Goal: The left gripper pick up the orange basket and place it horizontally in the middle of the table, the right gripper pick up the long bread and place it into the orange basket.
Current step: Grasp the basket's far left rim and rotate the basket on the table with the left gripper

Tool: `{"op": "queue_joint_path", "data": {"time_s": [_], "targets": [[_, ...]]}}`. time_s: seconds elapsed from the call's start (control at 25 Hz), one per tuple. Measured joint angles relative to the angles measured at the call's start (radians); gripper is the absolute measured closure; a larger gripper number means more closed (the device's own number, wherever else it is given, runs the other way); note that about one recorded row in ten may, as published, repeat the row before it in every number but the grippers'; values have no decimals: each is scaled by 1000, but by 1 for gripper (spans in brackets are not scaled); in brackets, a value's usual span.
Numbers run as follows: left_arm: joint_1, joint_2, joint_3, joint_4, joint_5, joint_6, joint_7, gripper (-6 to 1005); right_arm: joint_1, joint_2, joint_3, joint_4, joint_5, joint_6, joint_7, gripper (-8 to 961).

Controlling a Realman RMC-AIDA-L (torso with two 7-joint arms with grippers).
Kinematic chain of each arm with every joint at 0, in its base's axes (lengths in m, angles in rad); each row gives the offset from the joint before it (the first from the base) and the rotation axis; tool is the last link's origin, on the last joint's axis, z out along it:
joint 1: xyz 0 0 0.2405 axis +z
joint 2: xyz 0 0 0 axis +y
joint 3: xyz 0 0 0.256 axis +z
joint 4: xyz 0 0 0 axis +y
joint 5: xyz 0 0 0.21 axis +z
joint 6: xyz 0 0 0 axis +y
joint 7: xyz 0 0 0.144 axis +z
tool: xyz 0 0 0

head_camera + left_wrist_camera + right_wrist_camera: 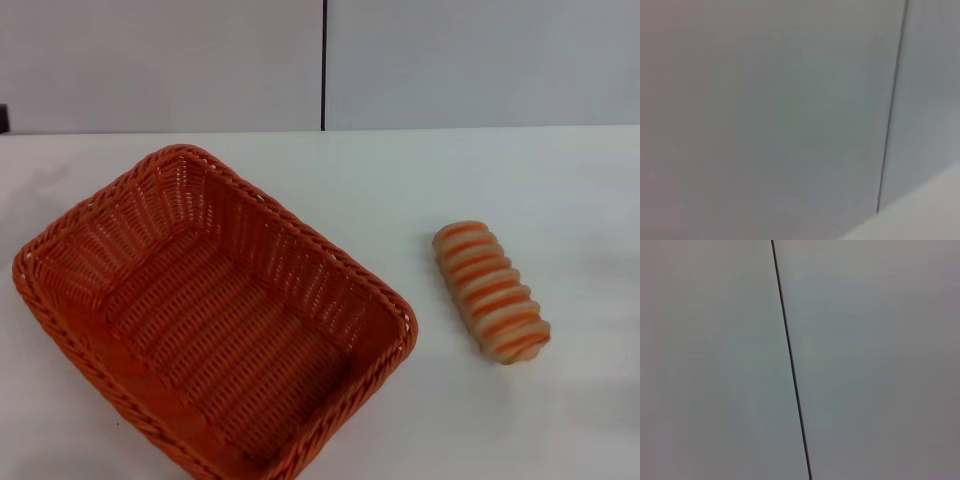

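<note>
The orange basket [70,250] lies on the left half of the white table [500,180] in the head view, turned at a slant, empty, its near corner cut off by the picture's lower edge. To its right, apart from it, the long bread [491,290] rests on the table, striped cream and orange-brown. Only the tip of the left gripper shows, at the head view's left edge. Both wrist views take in only the grey wall, and the left wrist view also a corner of the table [935,210].
A grey wall [160,60] with a dark vertical seam [324,65] stands behind the table's far edge. The same seam [790,360] crosses the right wrist view. Bare tabletop lies between basket and bread and beyond them.
</note>
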Motion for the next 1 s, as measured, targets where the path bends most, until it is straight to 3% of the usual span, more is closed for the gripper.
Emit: {"op": "queue_joint_path", "data": {"time_s": [0.08, 0.12, 0.32, 0.44, 0.56, 0.6, 0.64, 0.68, 1.0], "targets": [[-47, 0, 64, 92, 140, -1, -69, 180, -1, 0, 0, 0, 0, -2, 1, 203], [-47, 0, 64, 92, 140, -1, -69, 180, -2, 0, 0, 0, 0, -2, 2, 203], [-143, -5, 208, 156, 429, 4, -163, 182, -2, 0, 0, 0, 0, 6, 3, 205], [-179, -5, 282, 165, 536, 12, -196, 183, -2, 0, 0, 1, 0, 13, 2, 204], [-179, -5, 282, 165, 536, 12, -196, 185, 1, 0, 0, 1, 0, 20, 3, 204], [-211, -6, 342, 168, 621, 29, -221, 185, 1, 0, 0, 1, 0, 22, 3, 204], [-211, -6, 342, 168, 621, 29, -221, 186, 2, 0, 0, 1, 0, 23, 3, 204], [-269, -12, 448, 157, 763, 55, -274, 186, 3, 0, 0, 1, 0, 24, 3, 203], [-300, -13, 498, 120, 792, 58, -354, 196, 18, -1, 0, 1, 2, 45, -1, 204]]}}
